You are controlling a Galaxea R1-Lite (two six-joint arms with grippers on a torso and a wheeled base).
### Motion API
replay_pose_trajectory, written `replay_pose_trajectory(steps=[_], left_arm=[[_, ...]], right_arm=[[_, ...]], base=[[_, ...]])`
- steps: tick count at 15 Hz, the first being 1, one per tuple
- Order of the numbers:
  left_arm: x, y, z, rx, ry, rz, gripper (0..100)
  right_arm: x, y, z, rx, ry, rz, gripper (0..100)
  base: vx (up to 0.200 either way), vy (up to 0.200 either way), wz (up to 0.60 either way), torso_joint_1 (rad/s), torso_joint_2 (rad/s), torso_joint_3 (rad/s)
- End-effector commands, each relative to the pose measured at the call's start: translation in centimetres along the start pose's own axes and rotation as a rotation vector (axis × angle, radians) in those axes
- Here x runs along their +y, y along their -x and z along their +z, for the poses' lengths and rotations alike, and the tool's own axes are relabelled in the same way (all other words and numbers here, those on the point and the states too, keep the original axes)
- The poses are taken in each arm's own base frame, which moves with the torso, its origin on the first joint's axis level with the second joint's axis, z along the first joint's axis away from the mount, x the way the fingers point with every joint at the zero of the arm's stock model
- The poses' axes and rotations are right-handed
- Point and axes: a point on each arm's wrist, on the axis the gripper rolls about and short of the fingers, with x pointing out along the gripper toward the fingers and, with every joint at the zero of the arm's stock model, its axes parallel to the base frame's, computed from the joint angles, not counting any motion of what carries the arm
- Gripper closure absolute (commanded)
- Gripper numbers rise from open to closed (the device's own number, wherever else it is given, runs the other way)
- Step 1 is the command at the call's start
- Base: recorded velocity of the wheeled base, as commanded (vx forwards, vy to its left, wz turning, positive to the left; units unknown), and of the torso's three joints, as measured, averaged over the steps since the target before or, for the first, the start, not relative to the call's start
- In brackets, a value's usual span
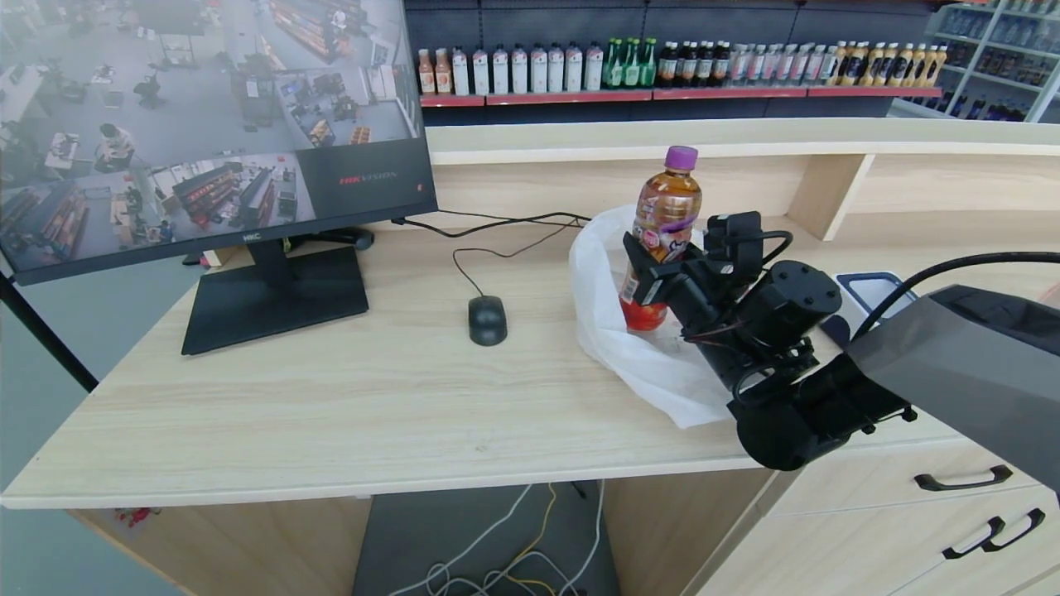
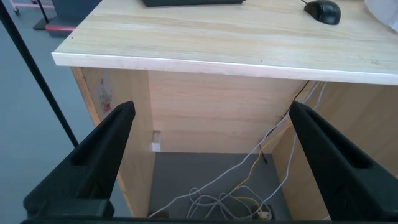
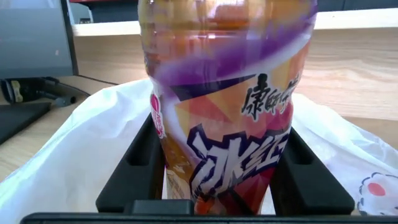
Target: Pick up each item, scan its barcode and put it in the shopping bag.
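Observation:
A drink bottle (image 1: 665,217) with amber liquid, a purple cap and a colourful label stands upright over the mouth of the white plastic shopping bag (image 1: 642,352) on the wooden counter. My right gripper (image 1: 654,269) is shut on the bottle's lower half, one finger on each side. Close up, the bottle (image 3: 227,99) sits between the black fingers (image 3: 134,162), with the bag (image 3: 68,155) spread below and behind it. My left gripper (image 2: 208,162) hangs open out in front of the counter's front edge, with nothing between its fingers.
A monitor (image 1: 207,124) on a black stand occupies the counter's left. A black mouse (image 1: 487,319) lies mid-counter, its cable running back. A dark flat device (image 1: 869,294) lies right of the bag. Drawers (image 1: 961,497) are at the lower right. Loose cables (image 2: 236,193) hang under the counter.

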Motion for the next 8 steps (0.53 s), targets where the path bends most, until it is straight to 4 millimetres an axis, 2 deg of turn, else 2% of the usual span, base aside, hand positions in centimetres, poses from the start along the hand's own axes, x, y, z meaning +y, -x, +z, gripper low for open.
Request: replay_pose_trajectory(steps=[1, 8], left_arm=[[0.0, 0.0, 0.0, -0.001, -0.001, 0.001, 0], [0.0, 0.0, 0.0, 0.001, -0.001, 0.001, 0]], right_arm=[[0.0, 0.0, -0.9, 0.016, -0.003, -0.001, 100], [-0.1, 0.2, -2.4, 0.05, 0.002, -0.004, 100]], base=[[0.0, 0.0, 0.0, 0.0, 0.0, 0.0], [0.0, 0.0, 0.0, 0.0, 0.0, 0.0]])
